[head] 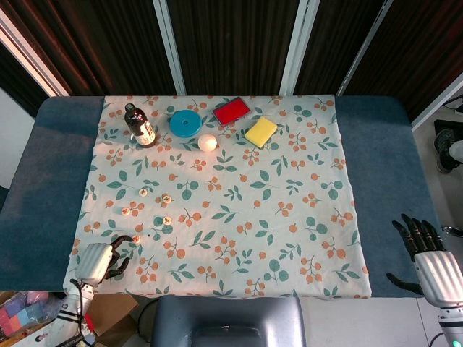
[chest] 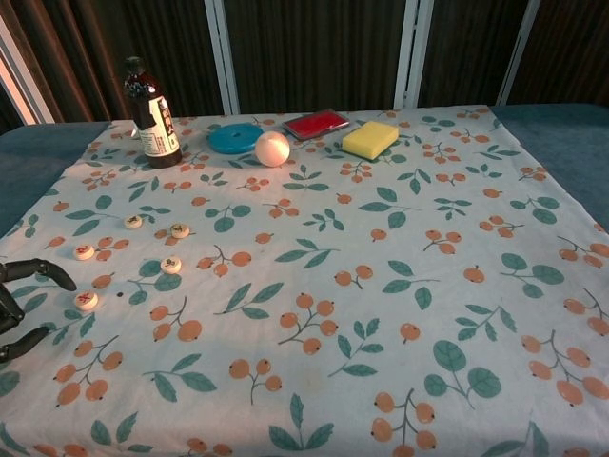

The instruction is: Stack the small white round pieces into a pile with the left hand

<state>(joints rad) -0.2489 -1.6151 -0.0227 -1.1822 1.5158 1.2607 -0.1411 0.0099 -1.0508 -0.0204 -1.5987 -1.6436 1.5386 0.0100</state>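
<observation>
Several small white round pieces lie singly on the left side of the flowered cloth: one [head: 142, 192] [chest: 133, 222], one [head: 166, 198] [chest: 180, 230], one [head: 125, 212] [chest: 85, 252], others beside them. The nearest piece [head: 136, 238] [chest: 86, 301] has a red mark. My left hand [head: 101, 260] [chest: 21, 305] hovers over the cloth's front-left corner, just left of that nearest piece. Its dark fingers are curved and apart and hold nothing. My right hand [head: 427, 256] is off the cloth at the front right, fingers spread and holding nothing, seen only in the head view.
Along the far edge stand a brown bottle [head: 139, 126] [chest: 152, 114], a blue disc [head: 186, 123], a white ball [head: 207, 142], a red flat box [head: 231, 111] and a yellow sponge [head: 261, 132]. Blue table [head: 51, 181] shows beside the cloth.
</observation>
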